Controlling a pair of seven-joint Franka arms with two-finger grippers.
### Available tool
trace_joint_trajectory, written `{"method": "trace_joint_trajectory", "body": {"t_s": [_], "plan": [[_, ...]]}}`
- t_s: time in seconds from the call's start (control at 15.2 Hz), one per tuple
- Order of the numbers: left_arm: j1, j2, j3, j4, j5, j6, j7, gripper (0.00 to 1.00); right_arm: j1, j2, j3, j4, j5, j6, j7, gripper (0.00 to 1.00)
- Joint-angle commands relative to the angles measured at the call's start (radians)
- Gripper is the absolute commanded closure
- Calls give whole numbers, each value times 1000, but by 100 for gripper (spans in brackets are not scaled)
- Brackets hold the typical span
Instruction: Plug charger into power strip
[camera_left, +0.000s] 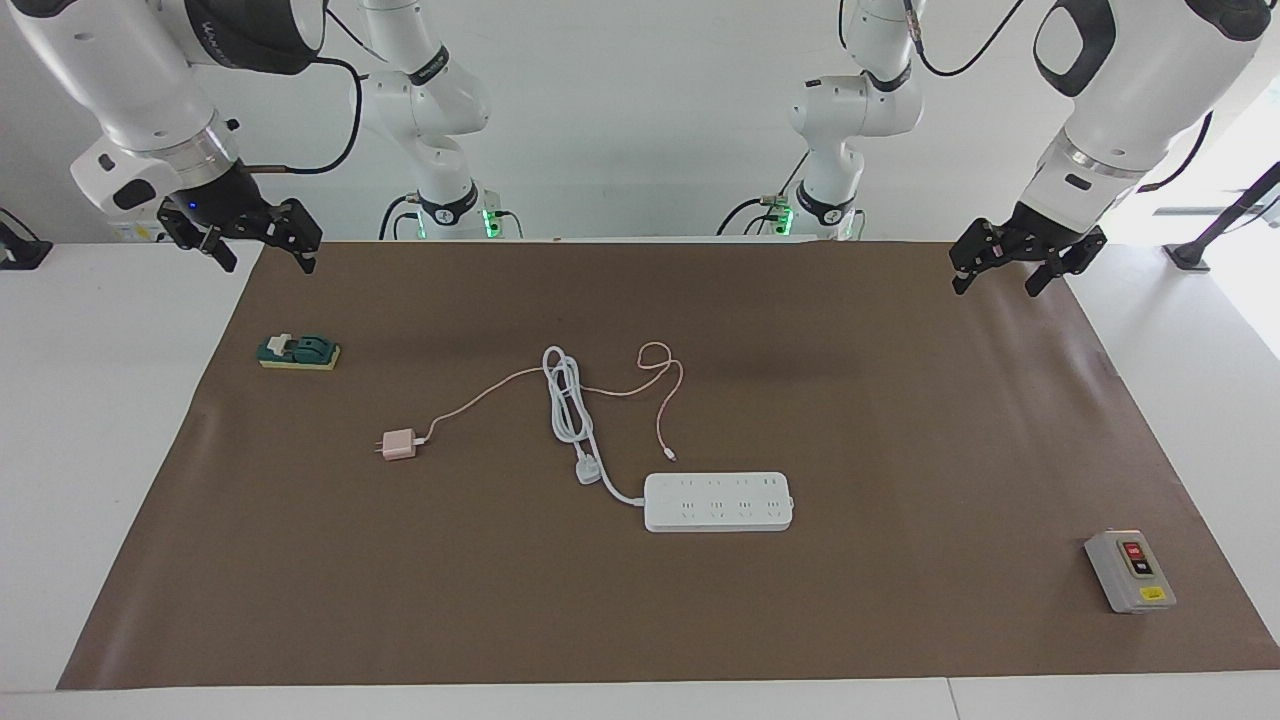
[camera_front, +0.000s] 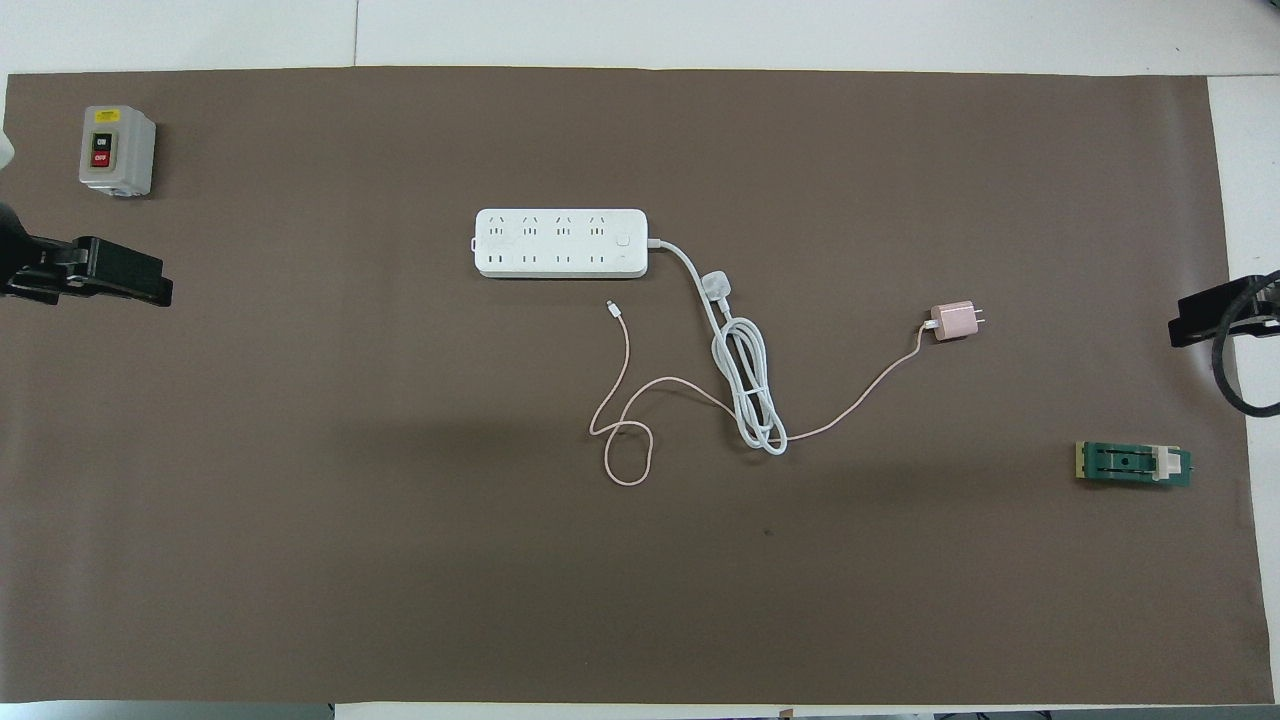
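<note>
Cord (camera_left: 570, 400) coils between charger (camera_left: 400, 444) and power strip (camera_left: 718, 501) — both end effectors (camera_left: 255, 243) (camera_left: 1010, 262) spread, waiting.

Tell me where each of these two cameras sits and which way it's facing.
Facing view: high across the table, looking at the robots; both arms show, left gripper and right gripper raised.
Overhead view: above the robots' end, looking steeply down; only gripper parts at the side edges.
Shared: charger, power strip, half a turn apart.
</note>
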Motion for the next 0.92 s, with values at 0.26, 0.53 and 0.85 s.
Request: {"method": "trace_joint_trajectory", "body": {"t_s": [0.26, 0.53, 0.85], "plan": [[9, 10, -10, 15, 20, 0, 10, 0, -4, 3, 8, 9, -13, -4, 8, 0], [7, 10, -13, 16, 18, -7, 8, 0, -4, 3, 9, 6, -15, -8, -18, 0], [7, 5, -33, 34, 6, -40, 5, 0, -7, -9, 9, -75, 45, 15, 254, 0]]}}
